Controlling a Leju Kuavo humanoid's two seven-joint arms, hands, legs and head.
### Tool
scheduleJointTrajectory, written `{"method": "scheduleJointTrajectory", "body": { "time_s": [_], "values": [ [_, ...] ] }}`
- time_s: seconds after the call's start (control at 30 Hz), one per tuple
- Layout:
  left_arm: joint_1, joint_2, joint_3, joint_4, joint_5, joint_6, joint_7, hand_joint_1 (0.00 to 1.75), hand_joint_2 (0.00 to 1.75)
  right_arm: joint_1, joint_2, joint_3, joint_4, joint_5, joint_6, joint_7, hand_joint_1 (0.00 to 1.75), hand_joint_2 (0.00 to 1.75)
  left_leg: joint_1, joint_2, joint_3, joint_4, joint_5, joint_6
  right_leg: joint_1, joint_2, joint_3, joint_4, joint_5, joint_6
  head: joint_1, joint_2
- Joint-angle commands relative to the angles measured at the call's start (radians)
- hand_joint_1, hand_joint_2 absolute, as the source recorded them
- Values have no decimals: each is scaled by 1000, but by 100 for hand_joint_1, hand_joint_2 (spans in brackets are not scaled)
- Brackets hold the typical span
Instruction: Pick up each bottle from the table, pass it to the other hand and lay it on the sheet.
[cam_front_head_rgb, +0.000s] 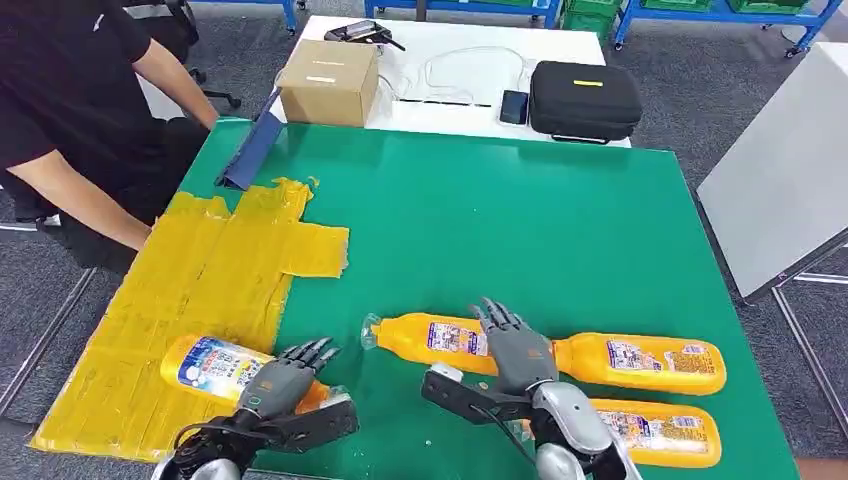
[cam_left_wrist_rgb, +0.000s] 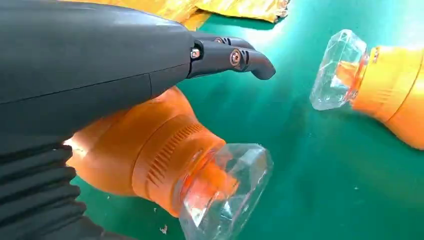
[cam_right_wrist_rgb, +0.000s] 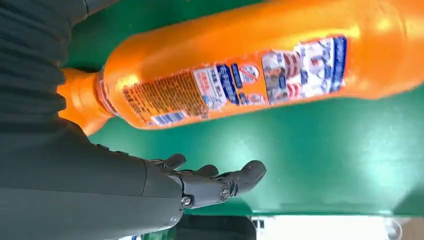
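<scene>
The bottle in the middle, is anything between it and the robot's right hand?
No. The right hand is right over the middle bottle, fingers spread, with nothing visible between. The other bottles lie apart: two to the side, one by the left hand.

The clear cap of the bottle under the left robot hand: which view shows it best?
The left wrist view: the clear cap is close and sharp. In the head view the left robot hand mostly hides it. The right wrist view looks at another bottle.
</scene>
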Motion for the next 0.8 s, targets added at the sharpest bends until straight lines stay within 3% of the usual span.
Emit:
{"method": "scheduleJointTrajectory", "body": {
  "time_s": [0.03,0.17,0.3,0.33,0.37,0.43,0.53,0.67,0.73,0.8],
  "values": [
    [15,-1,-11,-32,189,-37,1,0,0,-72,-22,-3,212,29,71,1,0,175,1,9,3,-1,0,-3,2,-1,3,-3,1,-2,0,0],
    [59,-24,26,-124,405,-44,-8,0,0,-93,-30,4,261,48,91,0,0,175,1,10,3,-1,-1,-2,2,0,3,-2,1,-1,0,0],
    [63,-48,42,-180,587,-33,-1,0,0,-138,-56,38,340,13,200,6,0,175,1,9,2,0,-1,-2,2,0,2,-2,0,-2,0,0],
    [59,-47,39,-191,631,-32,-3,0,0,-147,-65,52,364,12,200,3,138,175,1,6,1,0,0,-2,2,-1,2,-1,0,-1,0,0],
    [59,-53,38,-205,693,-25,-9,0,0,-154,-74,66,394,5,212,-6,166,175,2,8,2,0,-1,-3,2,-1,3,-2,1,-2,0,0],
    [57,-45,28,-223,739,-19,-13,0,0,-161,-85,78,422,-1,216,-10,175,175,2,8,3,-1,0,-3,2,-1,3,-3,1,-2,0,0],
    [61,-39,23,-242,773,2,-23,0,0,-139,-66,73,425,9,211,29,173,175,1,3,3,-1,0,-2,2,-3,3,-2,0,-1,0,0],
    [69,-42,31,-250,818,21,-40,0,0,-110,-63,80,376,16,229,62,173,175,2,7,7,-2,0,-3,3,-3,7,-4,1,-2,0,0],
    [69,-41,30,-252,820,20,-40,0,0,-111,-65,79,374,14,231,63,173,175,1,2,9,-1,0,-2,2,-3,8,-2,0,-2,0,0],
    [70,-51,37,-250,839,24,-39,0,0,-123,-76,80,381,-2,244,45,175,175,1,2,10,-1,-1,-3,3,-2,0,-2,0,-2,0,0]
  ]
}}
